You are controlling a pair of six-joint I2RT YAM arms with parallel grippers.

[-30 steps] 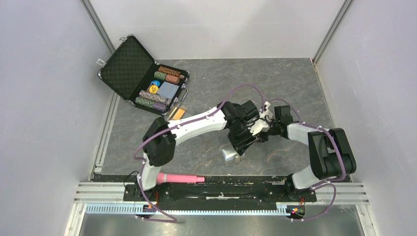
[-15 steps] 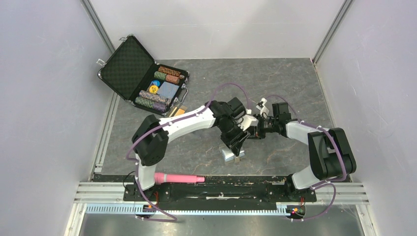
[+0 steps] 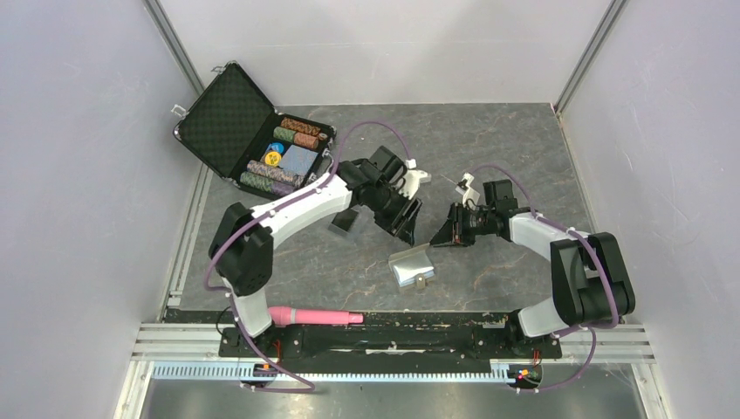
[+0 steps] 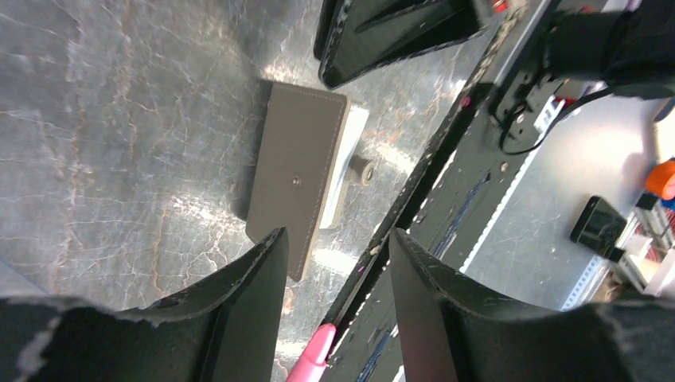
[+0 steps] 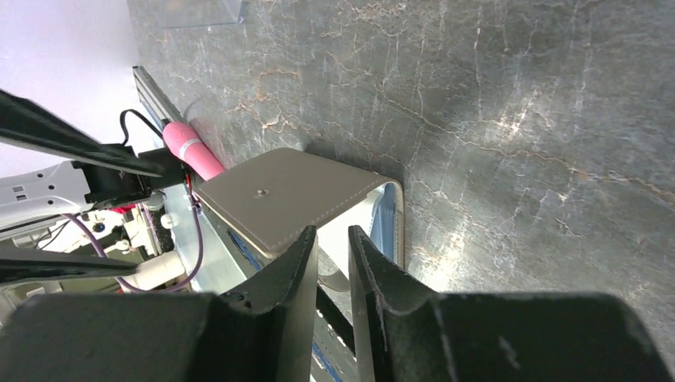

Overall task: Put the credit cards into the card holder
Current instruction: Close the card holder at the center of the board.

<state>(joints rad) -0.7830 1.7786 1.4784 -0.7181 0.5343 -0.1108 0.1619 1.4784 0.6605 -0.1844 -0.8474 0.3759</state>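
Lying flat, card holder point(image 4: 298, 175) is sitting just beyond both sets of fingertips; left gripper point(image 4: 337, 235) jaws are standing spread, right gripper point(image 5: 332, 232) jaws narrowly parted, both gripping nothing.

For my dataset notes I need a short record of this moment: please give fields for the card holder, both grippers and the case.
card holder: flat on the table, open, taupe cover raised, light blue inside
left gripper: open, empty, clear of the holder
right gripper: narrowly open, empty, clear of the holder
poker chip case: open, far left of table
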